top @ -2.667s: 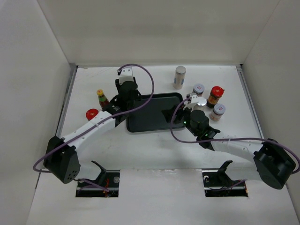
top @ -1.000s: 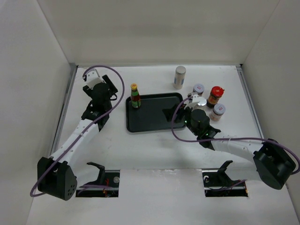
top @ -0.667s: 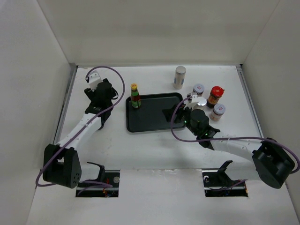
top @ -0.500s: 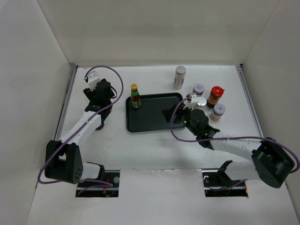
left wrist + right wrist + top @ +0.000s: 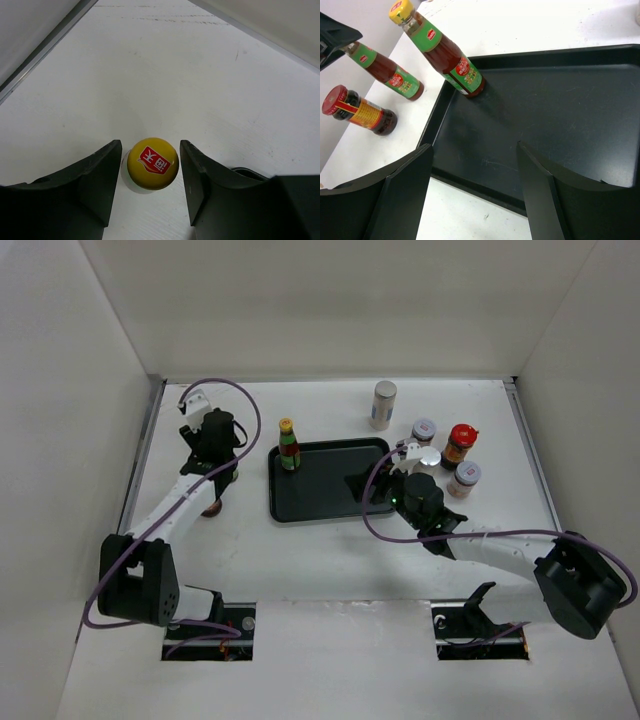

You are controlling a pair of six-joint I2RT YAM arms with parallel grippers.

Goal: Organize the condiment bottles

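Left wrist view: sauce bottle (image 5: 152, 163) seen top-down only, body hidden under its own cap. Right wrist view: same bottle's top sits behind the left gripper (image 5: 337, 37); tray (image 5: 570, 65) cut off at right edge. Top view: jar (image 5: 211, 508) mostly covered by left arm (image 5: 170, 515).

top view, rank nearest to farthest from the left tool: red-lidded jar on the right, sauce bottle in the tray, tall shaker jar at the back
From the left tool:
1. sauce bottle, at the back left of the tray
2. tall shaker jar, at the back, past the tray
3. red-lidded jar, far right
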